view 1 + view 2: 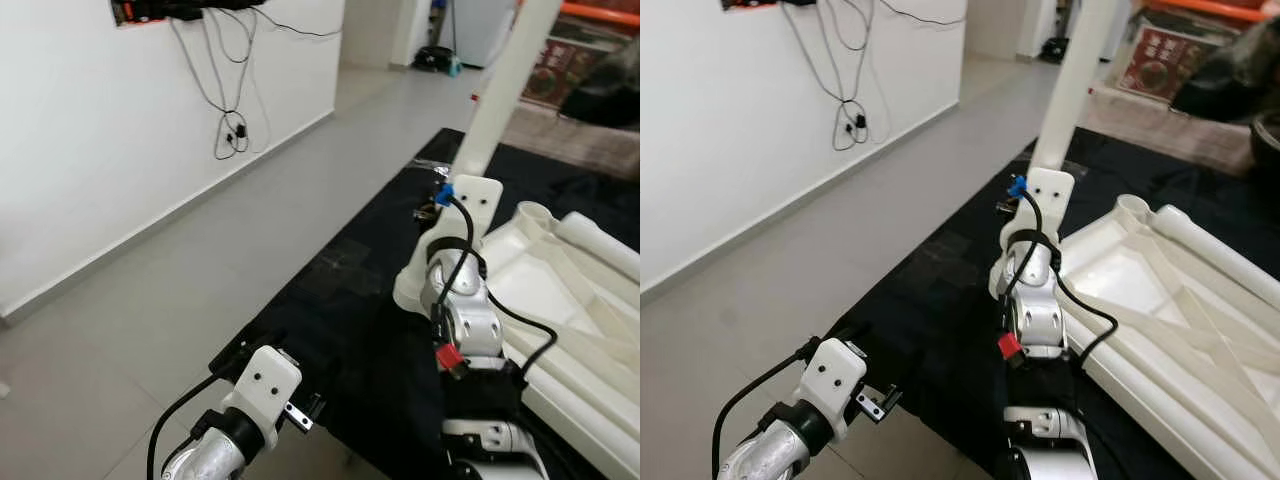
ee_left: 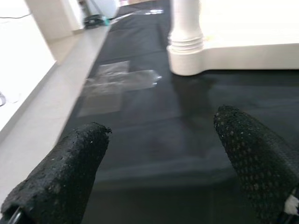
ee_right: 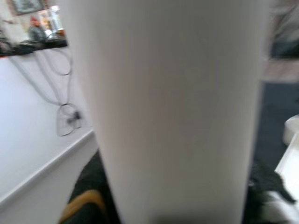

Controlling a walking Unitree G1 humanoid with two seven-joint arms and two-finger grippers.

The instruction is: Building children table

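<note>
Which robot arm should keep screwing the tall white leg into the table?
The right gripper: it is already up against the tall white plastic table leg. The left gripper hovers open over the black mat, apart from it.

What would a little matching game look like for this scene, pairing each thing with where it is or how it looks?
Things:
1. white table leg
2. upturned tabletop
3. black mat
4. cables

Places or states:
A. hanging down the white wall
B. spread over the work table
C. standing upright in a corner socket
D. lying underside up, ribs showing

Pairs: 1-C, 2-D, 3-B, 4-A
</note>
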